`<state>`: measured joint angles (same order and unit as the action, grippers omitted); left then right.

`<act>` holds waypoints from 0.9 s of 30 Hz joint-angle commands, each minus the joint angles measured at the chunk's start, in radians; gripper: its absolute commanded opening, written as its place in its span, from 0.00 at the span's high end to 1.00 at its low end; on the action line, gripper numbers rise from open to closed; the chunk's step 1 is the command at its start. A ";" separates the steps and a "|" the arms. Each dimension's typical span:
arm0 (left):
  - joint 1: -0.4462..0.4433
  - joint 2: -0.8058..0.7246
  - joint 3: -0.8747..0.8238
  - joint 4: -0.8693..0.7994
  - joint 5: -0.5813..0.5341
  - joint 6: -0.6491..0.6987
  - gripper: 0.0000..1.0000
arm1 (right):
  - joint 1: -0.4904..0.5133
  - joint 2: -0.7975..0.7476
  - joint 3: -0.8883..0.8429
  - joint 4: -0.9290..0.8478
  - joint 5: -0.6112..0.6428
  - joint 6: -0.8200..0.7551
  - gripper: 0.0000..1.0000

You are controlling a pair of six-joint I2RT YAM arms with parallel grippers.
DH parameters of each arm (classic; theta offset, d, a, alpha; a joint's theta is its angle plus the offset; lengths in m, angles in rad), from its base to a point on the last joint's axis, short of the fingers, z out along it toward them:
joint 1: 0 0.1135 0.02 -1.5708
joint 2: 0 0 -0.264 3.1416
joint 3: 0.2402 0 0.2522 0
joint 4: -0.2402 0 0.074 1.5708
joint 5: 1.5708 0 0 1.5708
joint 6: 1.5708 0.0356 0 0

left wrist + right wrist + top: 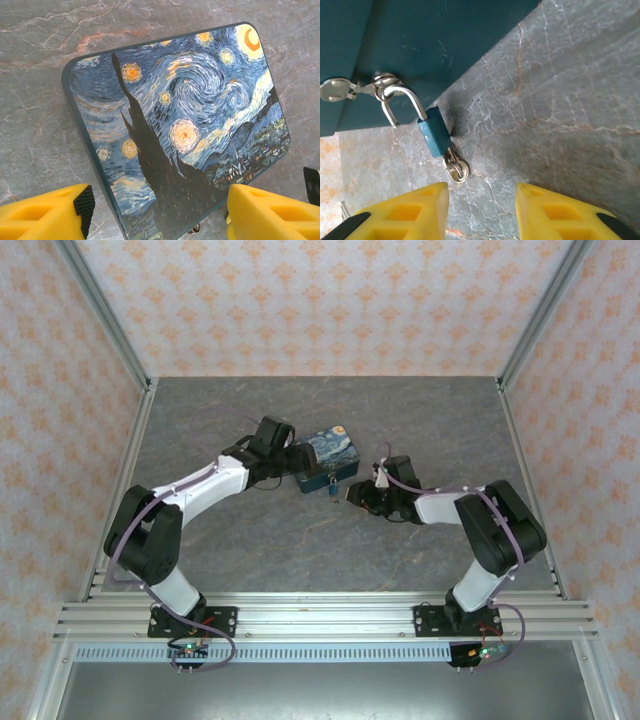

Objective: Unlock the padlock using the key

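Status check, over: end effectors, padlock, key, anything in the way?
Left end effector open, astride box edge. Right end effector open, empty, facing padlock. Shackle looks open, hooked in hasp; key in lock. Nothing blocking.

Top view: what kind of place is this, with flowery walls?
Likely a robot test booth, not a home: two arms bolted to a metal rail, a stone-look table, wallpapered walls.

Padlock (434,137): teal body, shackle open toward 11 o'clock. Key (456,167): silvery, seated in its 5 o'clock end.
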<state>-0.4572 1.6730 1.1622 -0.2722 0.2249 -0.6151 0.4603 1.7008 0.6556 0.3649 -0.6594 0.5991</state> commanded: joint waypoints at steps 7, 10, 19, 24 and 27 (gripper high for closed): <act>0.009 0.073 0.116 -0.172 -0.079 0.102 0.28 | 0.070 0.097 0.098 0.053 0.081 0.014 0.63; 0.009 0.081 0.125 -0.192 -0.096 0.117 0.28 | 0.078 0.113 0.116 0.032 0.106 0.001 0.64; 0.010 0.112 0.158 -0.242 -0.137 0.151 0.28 | 0.090 0.153 0.151 0.002 0.126 -0.013 0.74; 0.009 0.131 0.169 -0.273 -0.166 0.160 0.27 | 0.090 0.165 0.159 0.010 0.129 -0.003 0.83; 0.009 0.142 0.175 -0.289 -0.189 0.161 0.27 | 0.091 0.167 0.159 0.021 0.132 0.007 0.91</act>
<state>-0.4553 1.8004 1.3018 -0.5030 0.0944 -0.4747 0.5476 1.8400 0.8032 0.3901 -0.5640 0.6052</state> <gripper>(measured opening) 0.724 0.099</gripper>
